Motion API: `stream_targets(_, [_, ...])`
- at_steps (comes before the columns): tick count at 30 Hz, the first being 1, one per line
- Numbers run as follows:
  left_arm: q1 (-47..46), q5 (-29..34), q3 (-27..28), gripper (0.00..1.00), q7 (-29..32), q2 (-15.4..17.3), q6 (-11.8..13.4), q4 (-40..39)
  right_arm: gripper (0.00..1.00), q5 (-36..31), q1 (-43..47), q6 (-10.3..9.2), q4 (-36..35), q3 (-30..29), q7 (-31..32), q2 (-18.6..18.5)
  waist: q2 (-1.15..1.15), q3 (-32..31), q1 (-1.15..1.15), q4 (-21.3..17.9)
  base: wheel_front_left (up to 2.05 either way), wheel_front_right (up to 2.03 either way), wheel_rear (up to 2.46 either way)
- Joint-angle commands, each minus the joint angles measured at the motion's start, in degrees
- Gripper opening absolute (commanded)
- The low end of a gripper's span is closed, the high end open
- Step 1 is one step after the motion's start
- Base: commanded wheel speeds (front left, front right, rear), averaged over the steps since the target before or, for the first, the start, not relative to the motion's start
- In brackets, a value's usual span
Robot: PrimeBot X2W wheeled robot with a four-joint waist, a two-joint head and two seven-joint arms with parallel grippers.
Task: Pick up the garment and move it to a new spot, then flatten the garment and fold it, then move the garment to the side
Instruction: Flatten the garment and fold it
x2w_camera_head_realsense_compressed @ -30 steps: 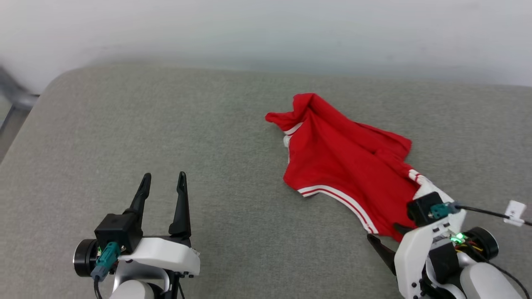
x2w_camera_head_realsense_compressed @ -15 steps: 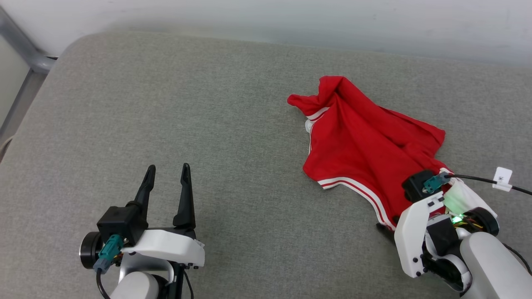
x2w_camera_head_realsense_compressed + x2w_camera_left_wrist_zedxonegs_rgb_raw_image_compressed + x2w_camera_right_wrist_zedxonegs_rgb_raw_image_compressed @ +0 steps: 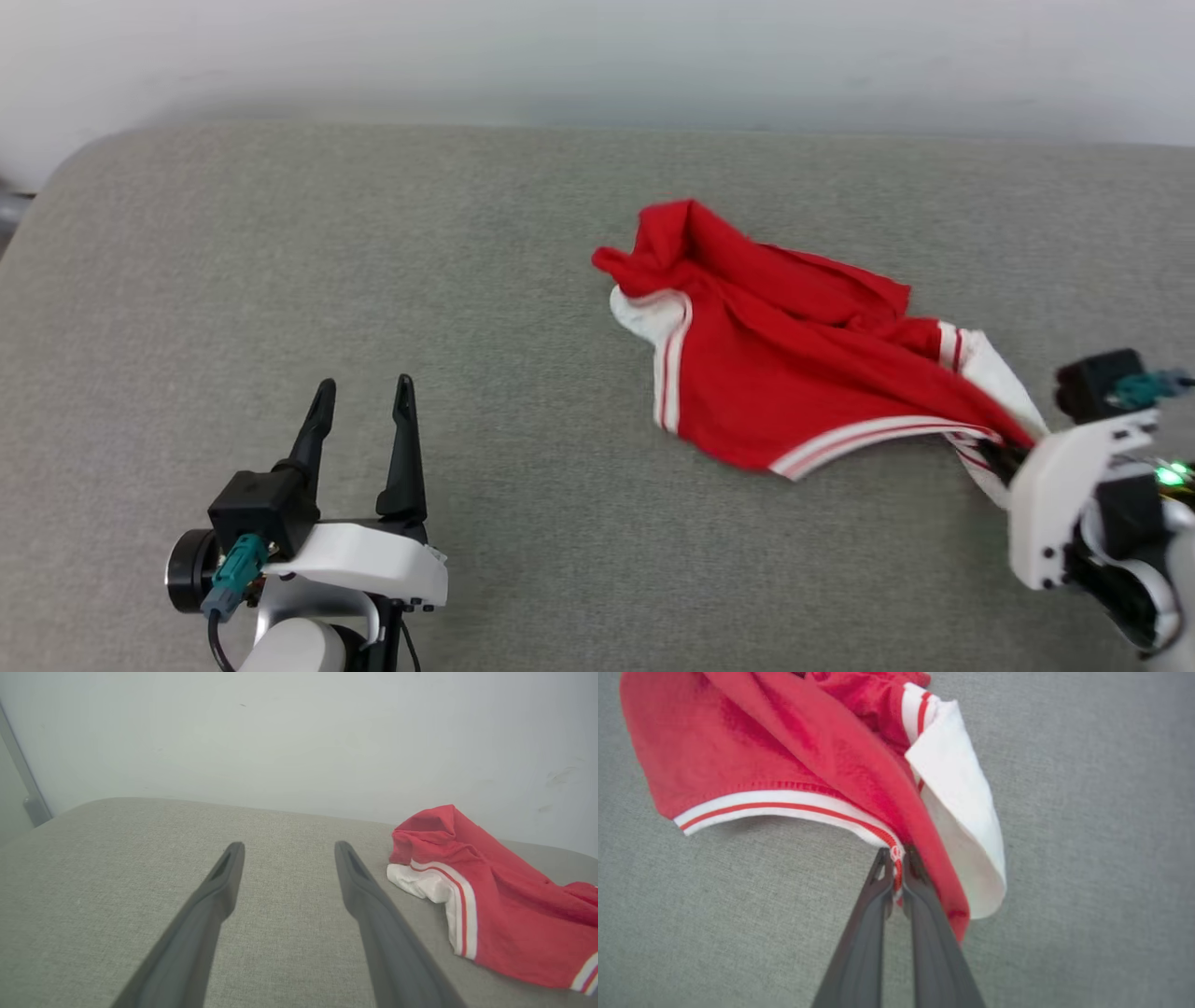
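The garment is a red jersey with white sleeves and red-white striped trim, lying crumpled at centre-right of the grey cushion; its print is hidden. In the right wrist view my right gripper is shut on the striped hem of the garment, with the near edge lifted and stretched toward it. In the head view the right gripper sits at the garment's right end. My left gripper is open and holds nothing, well left of the garment. The left wrist view shows the left gripper with the garment to its right.
A pale wall runs behind the cushion's far edge. The cushion's rounded corner lies at the far left. Bare grey fabric stretches between my left gripper and the garment, and in front of the garment.
My right gripper has gone from open to shut on the garment's striped hem and pulled it rightward, stretching the near edge. The head camera has shifted. The left gripper stays open.
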Motion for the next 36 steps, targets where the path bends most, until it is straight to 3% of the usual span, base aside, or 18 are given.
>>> stream_targets(1, [0.61,0.38,0.11,1.00,-0.24,0.27,-0.06,-0.05,0.00,-1.39,2.46,-0.08,-1.79,-2.64,0.51,0.45,0.00,-0.68,0.00,-1.41,0.00,0.00,0.00])
stream_targets(10, [0.99,0.08,-0.36,1.00,0.48,0.67,-0.09,-0.50,0.00,-4.40,16.85,-0.07,-8.69,-15.57,4.68,7.85,0.00,-1.24,0.00,-3.41,0.00,0.00,0.00])
stream_targets(17, [1.32,-0.18,-0.57,1.00,0.80,1.01,0.09,-0.45,0.00,-4.02,23.29,-0.07,-7.29,-15.59,4.85,13.75,0.00,-1.62,0.00,-3.58,0.00,0.00,0.00])
stream_targets(18, [1.43,-0.28,-0.58,1.00,0.85,1.04,0.11,-0.39,0.22,-3.79,23.12,-0.06,-7.40,-15.34,3.39,14.14,0.00,-1.78,0.00,-3.65,0.00,0.00,0.00])
stream_targets(19, [1.54,-0.34,-0.63,1.00,0.93,1.09,0.11,-0.29,1.00,-4.12,22.70,-0.06,-7.76,-15.34,1.37,14.25,0.00,-2.02,0.00,-3.69,0.00,0.00,0.00])
stream_targets(21, [1.67,-0.39,-0.71,1.00,0.96,1.14,0.12,-0.20,1.00,-4.44,22.16,-0.06,-8.37,-15.50,-0.88,14.27,0.00,-2.31,0.00,-3.74,0.00,0.00,0.00])
stream_targets(24, [2.10,-0.51,-0.93,1.00,1.32,1.37,0.20,0.03,1.00,-6.15,20.40,-0.07,-10.16,-16.49,-10.87,14.96,0.00,-3.77,0.00,-3.91,0.00,0.00,0.00])
stream_targets(30, [3.16,-0.90,-1.16,1.00,1.84,1.74,0.43,0.04,1.00,-8.74,19.44,-0.06,-12.65,-15.58,-20.95,15.82,0.00,-5.57,0.00,-3.95,0.00,0.00,0.00])
stream_targets(36, [4.13,-1.06,-1.28,1.00,2.26,2.12,0.78,-0.31,1.00,-10.98,20.67,-0.07,-14.35,-13.88,-24.32,16.63,0.00,-7.15,0.00,-3.89,0.00,0.00,0.00])
